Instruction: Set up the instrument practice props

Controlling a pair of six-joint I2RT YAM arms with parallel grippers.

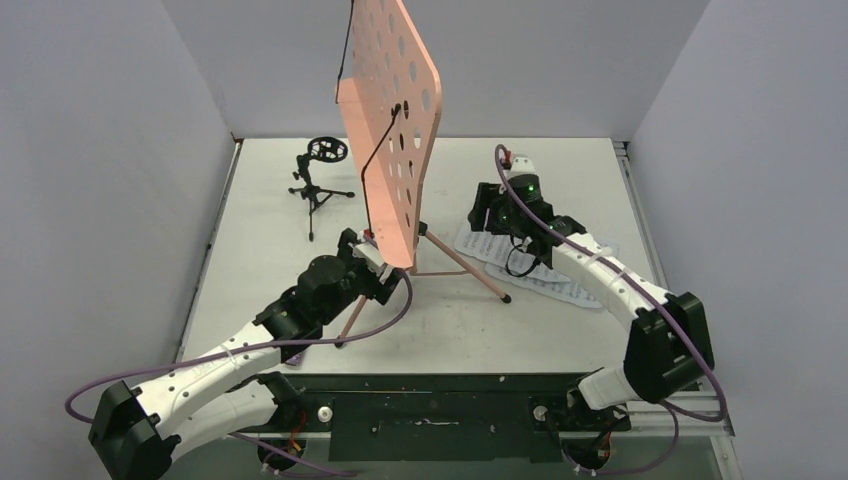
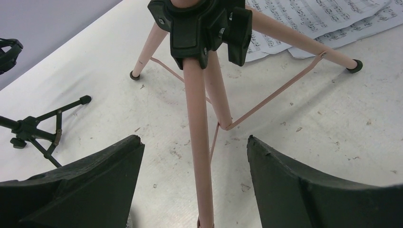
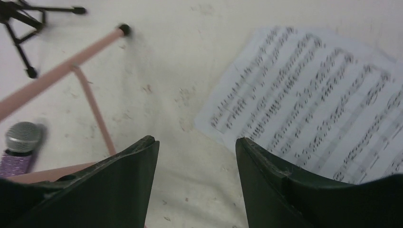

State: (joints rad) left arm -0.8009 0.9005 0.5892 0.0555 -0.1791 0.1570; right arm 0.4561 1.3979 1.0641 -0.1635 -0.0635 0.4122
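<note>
The pink perforated music stand point(image 1: 390, 120) stands upright mid-table on its tripod legs point(image 2: 197, 118). My left gripper point(image 1: 378, 268) is open at the stand's base, its jaws point(image 2: 194, 140) either side of one pink leg without touching it. My right gripper point(image 1: 488, 212) is open and empty point(image 3: 196, 140), well above the table by the left end of the white sheet-music pages point(image 1: 560, 275) point(image 3: 313, 95) point(image 2: 323, 19), which lie flat. The black mic stand point(image 1: 320, 180) point(image 2: 38, 130) point(image 3: 21, 19) stands at the back left. The purple glitter microphone point(image 3: 19, 145) lies by a pink leg; it is partly hidden in the top view.
Grey walls close in the table on the left, back and right. A black base plate point(image 1: 430, 415) carries both arm bases at the near edge. Purple cables point(image 1: 250, 350) loop along both arms.
</note>
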